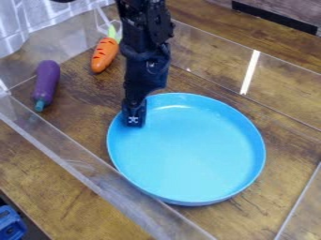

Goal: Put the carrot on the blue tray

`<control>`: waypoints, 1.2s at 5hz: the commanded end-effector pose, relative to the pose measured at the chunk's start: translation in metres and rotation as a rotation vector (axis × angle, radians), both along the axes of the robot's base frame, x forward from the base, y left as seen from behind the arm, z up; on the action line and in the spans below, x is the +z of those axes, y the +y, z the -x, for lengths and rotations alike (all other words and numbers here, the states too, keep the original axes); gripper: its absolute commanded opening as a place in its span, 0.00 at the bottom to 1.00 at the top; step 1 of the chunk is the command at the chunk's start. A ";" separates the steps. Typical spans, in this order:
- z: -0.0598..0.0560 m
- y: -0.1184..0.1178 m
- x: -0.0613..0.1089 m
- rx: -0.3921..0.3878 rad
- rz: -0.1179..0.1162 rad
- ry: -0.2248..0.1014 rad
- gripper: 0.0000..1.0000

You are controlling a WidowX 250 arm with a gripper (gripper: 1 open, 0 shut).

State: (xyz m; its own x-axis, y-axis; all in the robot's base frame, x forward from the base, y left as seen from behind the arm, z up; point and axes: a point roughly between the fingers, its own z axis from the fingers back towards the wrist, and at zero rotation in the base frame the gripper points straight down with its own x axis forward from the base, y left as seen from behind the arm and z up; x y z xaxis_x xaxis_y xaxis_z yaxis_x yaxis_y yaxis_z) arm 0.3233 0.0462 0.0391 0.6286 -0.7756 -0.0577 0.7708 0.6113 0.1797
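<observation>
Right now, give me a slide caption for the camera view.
Tool at the rim of the blue tray, carrot and eggplant lying off it on the wood.

No text, label, brand, number or sign can be read anywhere here.

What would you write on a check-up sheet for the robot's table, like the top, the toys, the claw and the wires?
Surface: brown wood-look tabletop, with a pale stripe at the right.
Carrot: orange, green top, lying on the wood near the back; not on the tray.
Blue tray: round, no toy in it.
Clutter: purple eggplant at the left.
Claw: over the tray's back-left edge; can't tell if open or shut.
Cables: dark, curved one at the top left.
Surroundings: clear, see-through edging along the left; blue object in the bottom-left corner.
</observation>
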 end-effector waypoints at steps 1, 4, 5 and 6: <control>-0.018 0.008 0.030 -0.016 -0.008 -0.103 0.00; 0.003 0.017 0.021 -0.096 0.008 -0.121 1.00; 0.005 0.019 0.018 -0.103 0.010 -0.125 1.00; 0.008 0.017 0.015 -0.124 0.013 -0.132 0.00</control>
